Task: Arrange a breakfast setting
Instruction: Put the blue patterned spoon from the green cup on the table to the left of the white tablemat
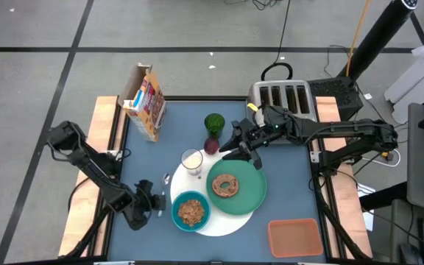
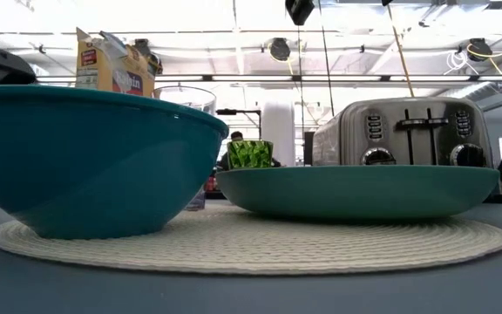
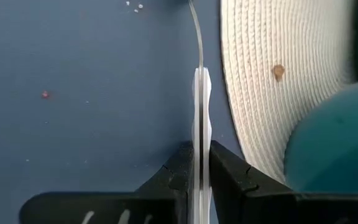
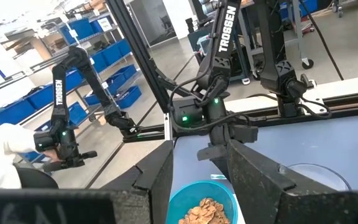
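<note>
We look down on a blue tabletop [image 1: 285, 184] with a round white woven mat [image 1: 230, 219] near its front edge. On the mat sits the green dinner plate [image 1: 250, 193] with the brown bagel [image 1: 225, 185] on it, and just beside it the teal bowl [image 1: 191, 211] holding brown cereal. The clear milk glass [image 1: 192, 160] stands at the mat's far rim, with a dark-red fruit [image 1: 210, 145] just beyond it and a green glass [image 1: 213, 123] farther back.

The left gripper [image 1: 155, 200] lies low at the mat's left side, near the bowl. In its wrist view we see its fingers [image 3: 229, 180] clenched on the white handle of the spoon [image 3: 201, 106], which runs out along the tabletop just beside the mat's edge.

The right gripper [image 1: 243, 146] hovers above the far side of the plate, near the fruit. Its fingers [image 4: 260, 177] stand partly apart, and we see nothing between them.

Behind stand a silver toaster [image 1: 283, 98] and a cereal box [image 1: 143, 101]; an orange tray [image 1: 294, 237] lies at the front right corner.
</note>
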